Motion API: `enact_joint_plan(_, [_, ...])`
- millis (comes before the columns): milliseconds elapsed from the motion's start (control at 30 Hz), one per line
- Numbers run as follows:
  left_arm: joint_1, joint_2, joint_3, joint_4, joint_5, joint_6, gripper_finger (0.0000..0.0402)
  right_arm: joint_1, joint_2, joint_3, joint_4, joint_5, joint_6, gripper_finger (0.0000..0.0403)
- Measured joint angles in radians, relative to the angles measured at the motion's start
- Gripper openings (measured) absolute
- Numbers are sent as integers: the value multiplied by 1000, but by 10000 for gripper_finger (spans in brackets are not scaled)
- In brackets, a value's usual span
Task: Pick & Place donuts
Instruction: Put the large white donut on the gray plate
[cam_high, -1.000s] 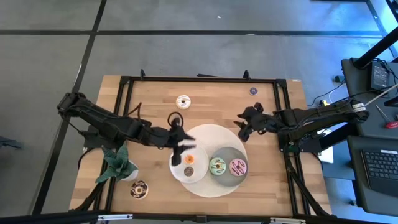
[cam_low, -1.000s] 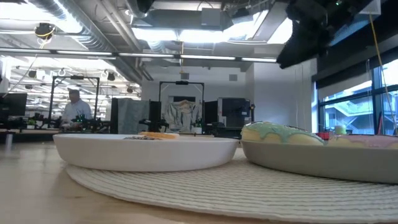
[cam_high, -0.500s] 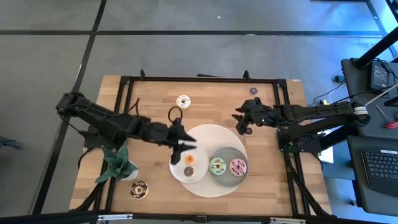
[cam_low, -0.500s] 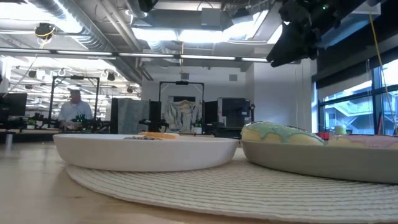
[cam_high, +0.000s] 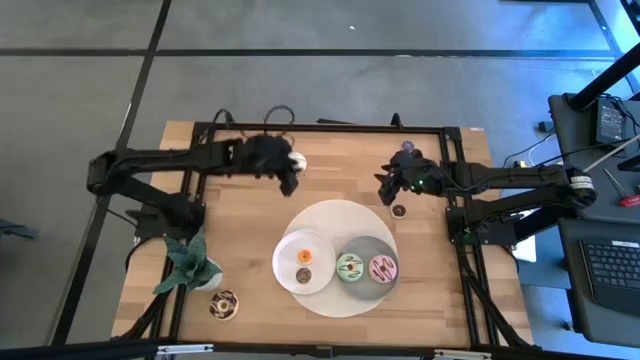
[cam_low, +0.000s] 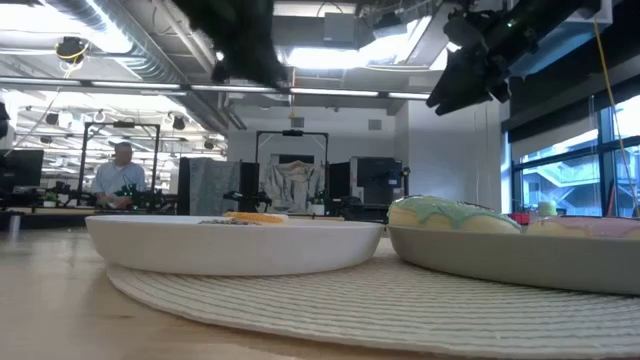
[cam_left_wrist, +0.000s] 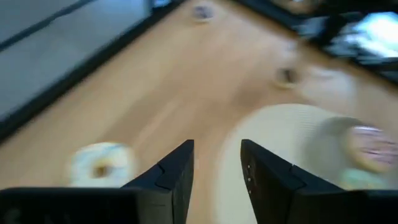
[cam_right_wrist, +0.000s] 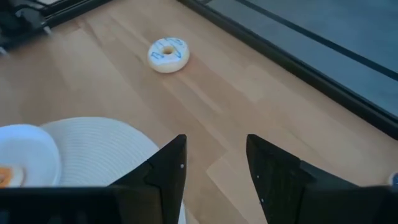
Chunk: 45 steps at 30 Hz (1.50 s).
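Dark left end effector (cam_high: 290, 178) hangs over the white donut (cam_high: 297, 160) at the desk's (cam_high: 240, 240) far side, fingers (cam_left_wrist: 174, 177) parted, nothing held. Right end effector (cam_high: 385, 190), fingers also apart and empty, sits just beside a brown mini (cam_high: 399, 211); purple mini (cam_high: 407, 146) near the far edge. Mat (cam_high: 340, 212) carries a white plate (cam_high: 290, 252) with orange mini (cam_high: 303, 257) and another mini (cam_high: 303, 276), grey plate (cam_high: 366, 245) with green (cam_high: 348, 266) and pink (cam_high: 382, 268) donuts. Chocolate donut (cam_high: 224, 304) near the plant (cam_high: 187, 262).
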Motion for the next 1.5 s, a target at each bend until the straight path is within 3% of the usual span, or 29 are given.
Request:
enact_joint_plan(233, [265,81,0,-6,67,91,135,-81,0,0,20,0,3,168])
enact_joint_plan(433, [370,193,0,31,120,105,148,-151,0,0,43,0,2,168])
enact_joint_plan(700, [418,361,0,135,169,115,185,-203,0,0,60,1,3,168])
enact_joint_plan(900, [427,440,0,133,193,-3,212,-210,0,0,57,1,3,168])
enact_joint_plan(1233, [420,474,0,115,190,-48,214,-210,0,0,55,1,0,168])
enact_joint_plan(1500, [418,474,0,0,168,-45,214,-210,0,0,55,2,-3,168])
